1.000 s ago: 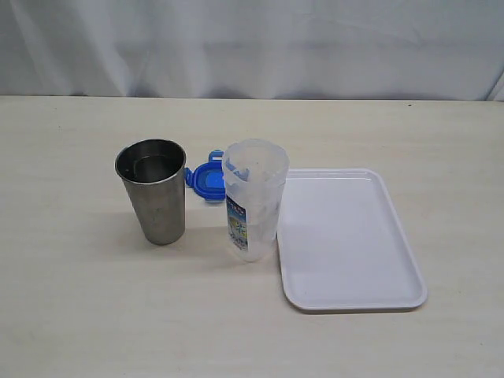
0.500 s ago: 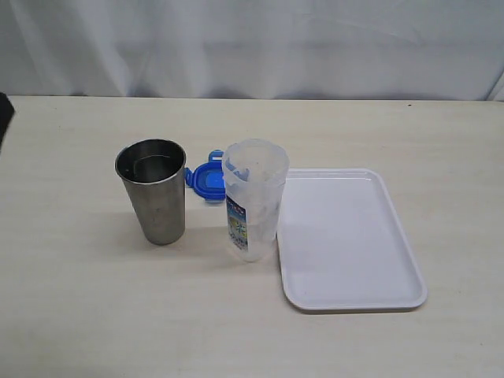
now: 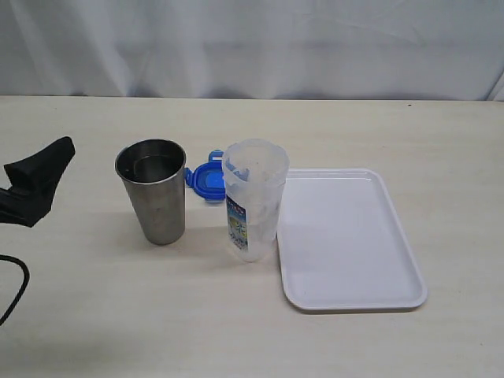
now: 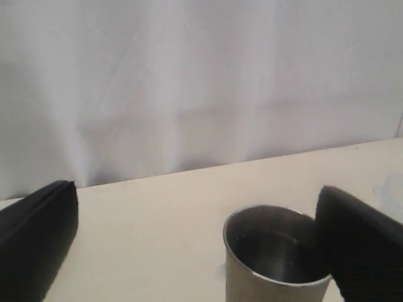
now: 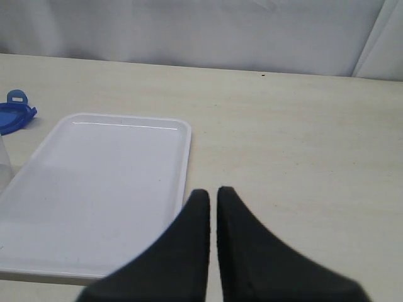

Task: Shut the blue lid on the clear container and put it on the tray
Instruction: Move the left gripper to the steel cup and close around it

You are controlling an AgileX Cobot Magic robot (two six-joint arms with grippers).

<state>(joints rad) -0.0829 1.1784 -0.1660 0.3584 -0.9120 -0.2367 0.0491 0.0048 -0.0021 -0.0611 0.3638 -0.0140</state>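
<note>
The clear container (image 3: 253,197) stands upright and uncovered just left of the white tray (image 3: 350,240). The blue lid (image 3: 206,180) lies flat on the table behind it, between the container and a steel cup. My left gripper (image 3: 41,173) has come in at the left edge, well left of the cup; the left wrist view shows it open (image 4: 195,195) with nothing between its fingers. My right gripper (image 5: 213,194) is shut and empty, over the table at the tray's (image 5: 94,189) edge; the lid (image 5: 12,114) shows far off. The exterior view does not show it.
A tapered steel cup (image 3: 152,189) stands left of the lid, between my left gripper and it; in the left wrist view the cup (image 4: 271,255) sits close to one finger. A white curtain hangs behind the table's far edge.
My left gripper has entered the exterior view from the left edge, moving right toward the cup, and opened slightly wider. Container, lid, cup and tray have not moved.
</note>
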